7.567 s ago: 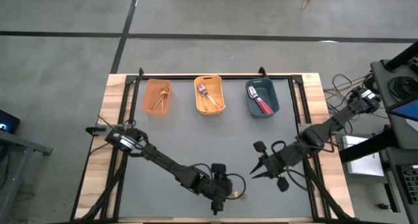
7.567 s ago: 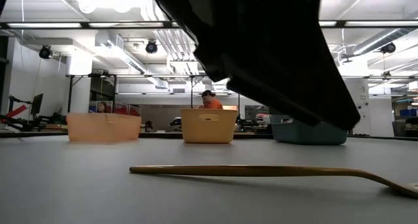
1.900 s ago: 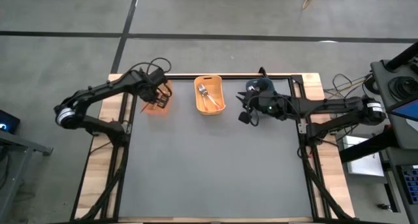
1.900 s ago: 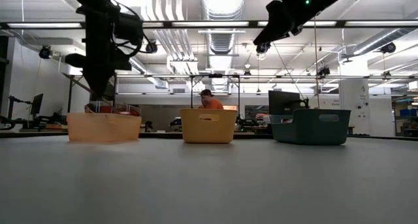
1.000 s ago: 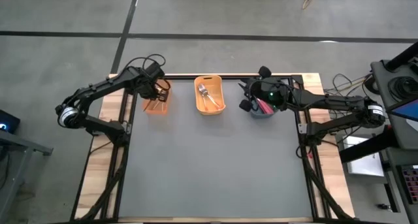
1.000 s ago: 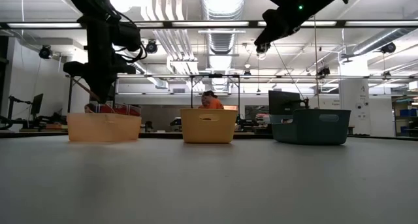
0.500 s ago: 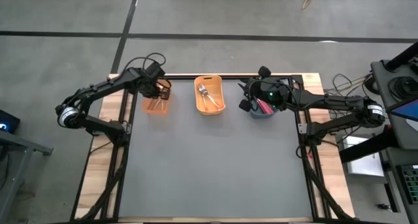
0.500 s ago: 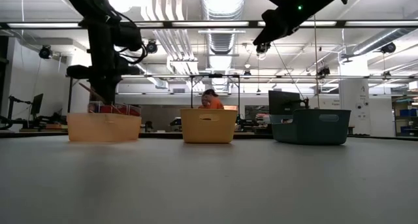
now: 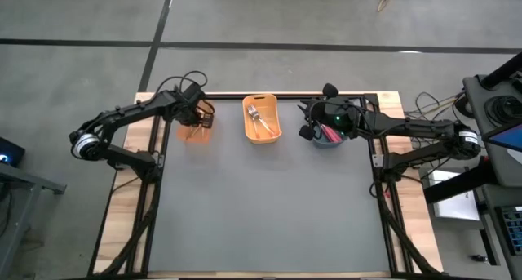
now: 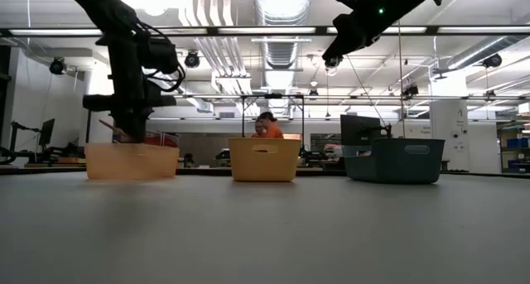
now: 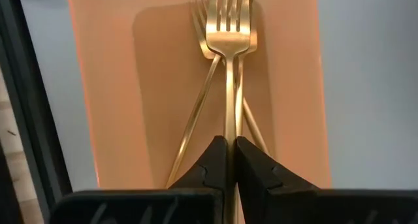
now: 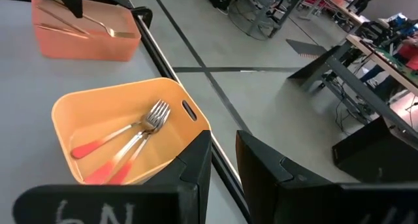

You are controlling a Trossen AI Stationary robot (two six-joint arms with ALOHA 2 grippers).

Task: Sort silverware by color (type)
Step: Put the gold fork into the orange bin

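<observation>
My left gripper [image 9: 196,119] is over the peach bin [image 9: 189,135] at the table's far left, shut on a gold fork [image 11: 229,67]. Other gold forks [image 11: 196,113] lie on the bin's floor below it. My right gripper [image 9: 312,127] hovers open and empty over the blue bin [image 10: 393,161], where red-pink handles [image 9: 331,135] show. The orange bin [image 12: 117,93] between them holds silver-tined forks with orange handles [image 12: 124,149]. My left gripper pinches the gold fork's handle [image 11: 230,129] between its two fingers [image 11: 217,160]. The fork runs straight out ahead of the fingers, in line with them, tines [image 11: 230,2] away from the gripper. It lies roughly level over the bin; whether it touches the forks below, I cannot tell.
The three bins stand in a row along the table's far edge, just inside a black frame rail [image 9: 269,95]. The grey mat [image 9: 261,206] takes up the rest of the table. A person in orange [image 10: 265,128] is far behind the table.
My left gripper has risen a little and moved across the table to the peach bin, and it has gone from open to shut on the gold fork. My right gripper has moved from over the grey mat to over the blue bin.
</observation>
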